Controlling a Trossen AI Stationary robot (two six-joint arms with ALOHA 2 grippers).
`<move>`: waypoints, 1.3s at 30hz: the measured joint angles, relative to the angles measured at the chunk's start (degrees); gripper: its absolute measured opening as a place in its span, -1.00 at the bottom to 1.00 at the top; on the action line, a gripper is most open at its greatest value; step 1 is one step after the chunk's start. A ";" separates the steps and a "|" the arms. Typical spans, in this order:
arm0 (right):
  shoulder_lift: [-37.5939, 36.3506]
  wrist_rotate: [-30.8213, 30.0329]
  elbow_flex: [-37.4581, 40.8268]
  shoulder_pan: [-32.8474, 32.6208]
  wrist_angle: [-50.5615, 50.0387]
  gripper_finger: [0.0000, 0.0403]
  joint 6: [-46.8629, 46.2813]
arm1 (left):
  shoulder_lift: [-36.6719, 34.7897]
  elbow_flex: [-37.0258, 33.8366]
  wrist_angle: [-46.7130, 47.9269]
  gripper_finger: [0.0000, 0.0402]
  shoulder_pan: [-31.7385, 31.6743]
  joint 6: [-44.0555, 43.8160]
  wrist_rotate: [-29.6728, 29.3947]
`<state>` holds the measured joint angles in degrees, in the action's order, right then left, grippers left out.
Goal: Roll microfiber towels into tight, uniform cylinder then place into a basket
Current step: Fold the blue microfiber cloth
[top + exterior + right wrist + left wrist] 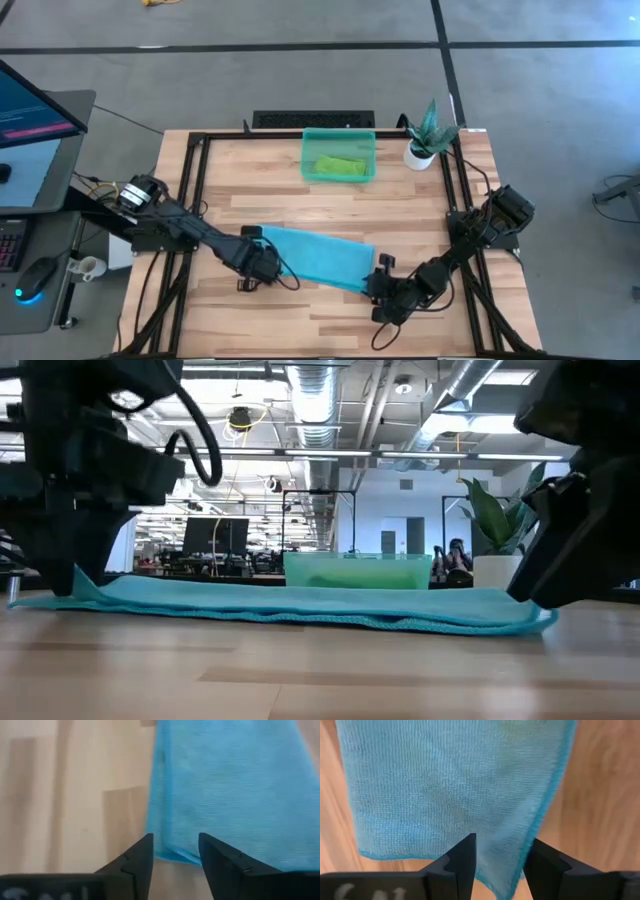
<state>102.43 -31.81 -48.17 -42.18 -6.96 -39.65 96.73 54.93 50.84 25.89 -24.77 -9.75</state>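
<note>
A light turquoise microfiber towel (315,255) lies flat on the table as a long folded strip, running from left to right. My left gripper (502,865) points down at the strip's left end, open, with a corner of the cloth (507,887) between its fingers. My right gripper (175,855) slants down at the right end, open, with that end's corner (167,854) between its fingers. A lime green towel (340,165) lies inside the teal basket (305,155) at the far middle of the table. My left gripper stands open over the towel's left corner; in the low view the cloth (78,582) rises a little against it, and I cannot tell whether a finger touches it. My right gripper stands open around the right corner (540,622); whether it touches the cloth, I cannot tell.
A small white pot with a green plant (425,135) stands at the far right, beside the basket. Black frame rails (195,190) run along the table's left, right and far sides. Bare wood (300,315) lies between the towel and the near edge.
</note>
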 joint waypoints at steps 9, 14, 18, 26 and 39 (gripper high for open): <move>-0.02 1.77 -7.02 0.31 -7.80 -0.04 -0.39 | 0.00 6.16 9.50 -0.32 3.17 -3.33 -2.92; -0.02 0.53 -12.38 0.65 -15.91 -0.07 2.68 | -0.02 6.91 8.07 -0.32 4.65 -3.77 -8.75; -0.04 -2.75 -14.96 1.90 -18.55 -0.11 7.79 | -0.02 5.67 1.81 -0.32 4.64 -3.95 -13.84; -0.07 -2.58 -17.03 8.38 -25.67 -0.21 16.04 | -0.02 1.17 -20.27 -0.32 0.17 -0.31 -18.26; -4.81 -9.85 -20.98 17.88 -48.26 -0.40 14.92 | 0.59 0.03 -26.50 -0.32 -7.10 -3.86 -15.89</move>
<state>97.62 -41.67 -69.14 -24.30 -55.22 -24.73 97.31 54.96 24.34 18.79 -28.62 -25.64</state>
